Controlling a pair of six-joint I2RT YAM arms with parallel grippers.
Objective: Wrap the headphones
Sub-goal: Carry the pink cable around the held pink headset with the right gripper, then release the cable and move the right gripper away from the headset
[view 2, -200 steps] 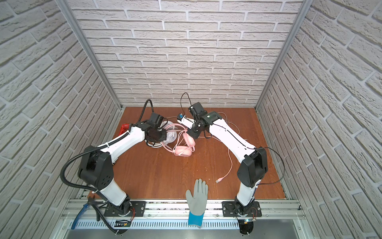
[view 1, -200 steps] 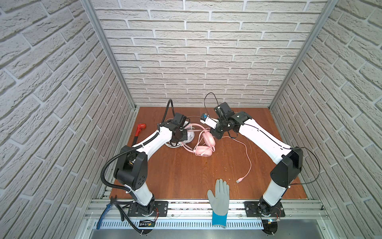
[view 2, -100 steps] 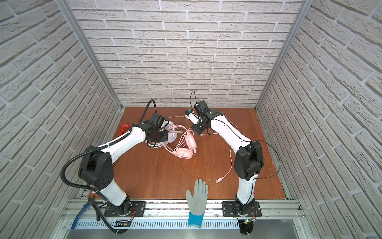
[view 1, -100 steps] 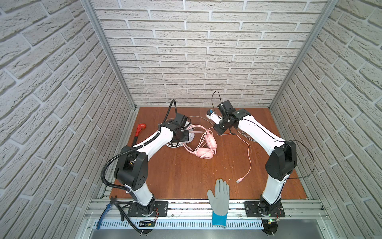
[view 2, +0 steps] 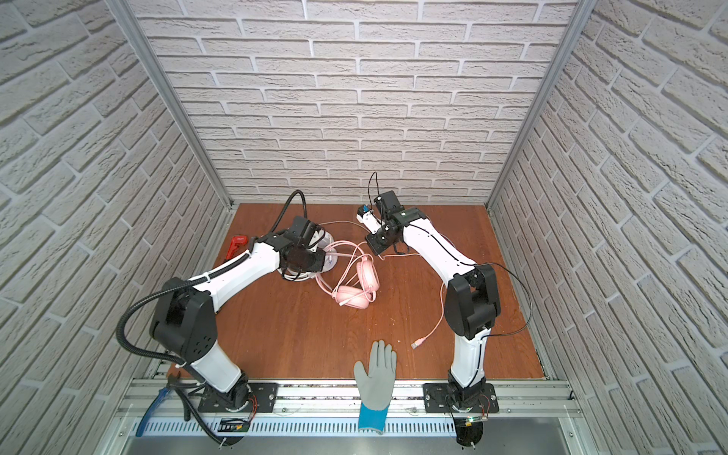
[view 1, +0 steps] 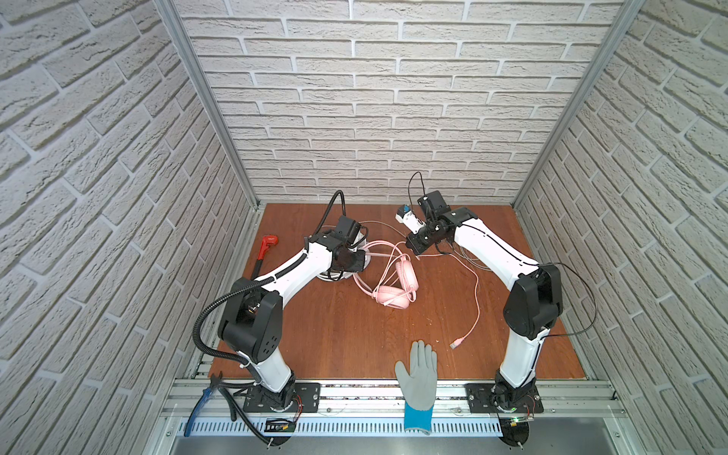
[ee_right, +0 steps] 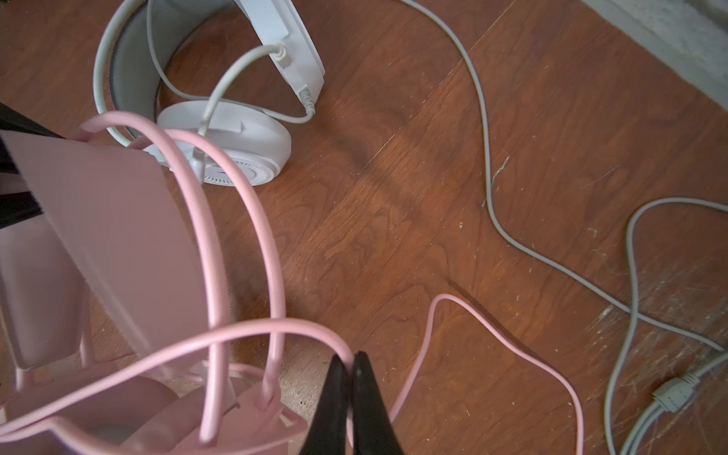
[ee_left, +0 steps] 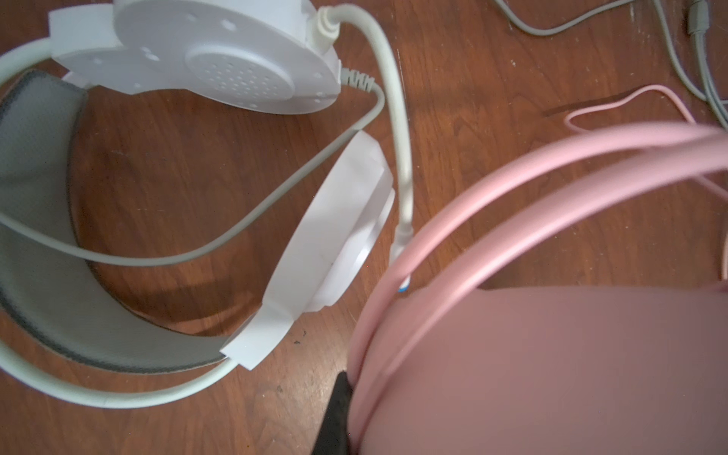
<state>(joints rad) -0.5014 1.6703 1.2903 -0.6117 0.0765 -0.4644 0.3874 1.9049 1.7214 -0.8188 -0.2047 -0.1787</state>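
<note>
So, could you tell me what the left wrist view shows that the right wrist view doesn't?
Only the left wrist view: the perforated inner face of a white earcup, and a finger of the left gripper meeting the pink headset at its band. Only the right wrist view: the right gripper shut on the pink cable. Both: the white headset, the pink twin bands, loose grey cables and the wooden table.
</note>
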